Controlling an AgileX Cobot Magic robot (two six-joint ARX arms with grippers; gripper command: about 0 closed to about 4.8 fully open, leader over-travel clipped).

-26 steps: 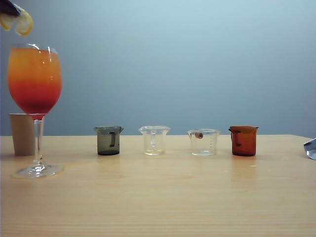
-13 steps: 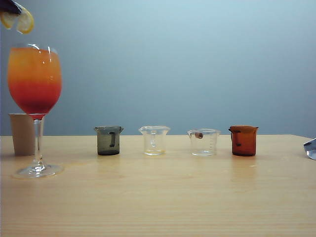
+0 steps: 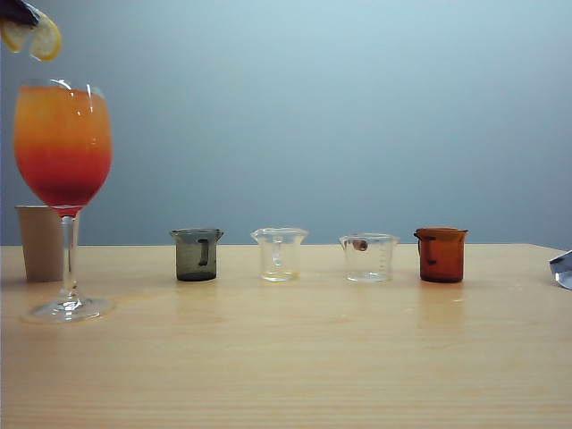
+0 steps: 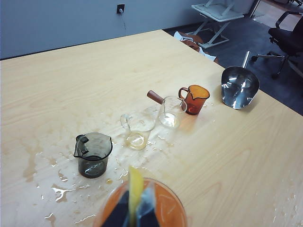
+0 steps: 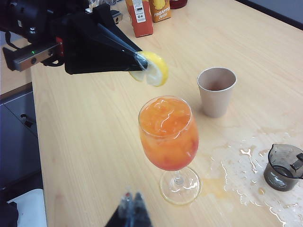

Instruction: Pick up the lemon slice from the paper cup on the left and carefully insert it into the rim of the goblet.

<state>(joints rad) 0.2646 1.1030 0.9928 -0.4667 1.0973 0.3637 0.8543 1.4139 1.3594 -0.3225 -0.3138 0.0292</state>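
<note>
Lemon slice (image 5: 150,68): thin pale round with yellow rind, pinched at its edge between the left gripper's fingertips; it hangs in the air just above the goblet's rim and touches no glass. In the exterior view (image 3: 36,37) it shows at the top left corner, above the bowl.
Left gripper (image 5: 138,60): dark fingers clamped on the lemon slice, over the goblet; in its own wrist view (image 4: 134,208) the slice stands edge-on between the tips, with the orange drink right below.
Goblet (image 3: 63,147): tall clear stemmed glass, upright on the table at the left, holding a drink that is orange on top and red beneath.
Paper cup (image 3: 39,242): beige, upright, just behind and beside the goblet's stem; its inside looks bare in the right wrist view.
Right gripper (image 5: 131,203): fingertips pressed together with nothing between them, high over the table on the goblet's side away from the cup.
Beakers: a grey one (image 3: 197,254), two clear ones (image 3: 279,254) (image 3: 368,257) and an amber one (image 3: 441,254) stand in a row across the table, well apart from the goblet.
Table (image 3: 295,366): light wood, wet with spilled liquid around the grey beaker and the goblet's foot.
Metal scoop (image 4: 240,86): lies near the table edge beyond the amber beaker.
</note>
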